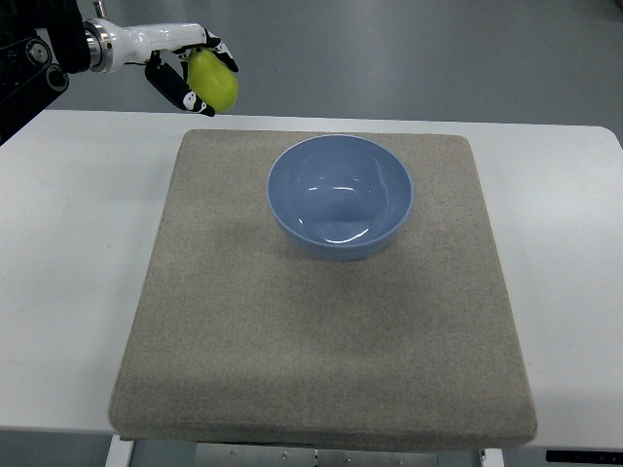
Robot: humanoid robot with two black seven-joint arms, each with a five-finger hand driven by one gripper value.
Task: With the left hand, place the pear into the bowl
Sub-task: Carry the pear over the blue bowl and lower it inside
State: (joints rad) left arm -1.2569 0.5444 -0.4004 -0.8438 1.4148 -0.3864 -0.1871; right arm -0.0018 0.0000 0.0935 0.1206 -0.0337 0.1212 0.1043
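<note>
Left hand (185, 70), white with black fingers, curled around smooth green pear (214, 80), up-left of bowl (341, 195), clear of its rim. Risk: waxy rounded pear slipping from fingertip grip, or striking rim and rolling away. Bowl glossy blue, round, empty, on coarse grey felt mat (321, 341) atop white desk (68, 272).

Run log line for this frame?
left robot hand: holding pear, up-left of bowl | bowl: empty, on mat | right arm: out of view

A white desk (68, 243) stands on a smooth grey floor (419, 49), which shows soft, pale light reflections.
</note>
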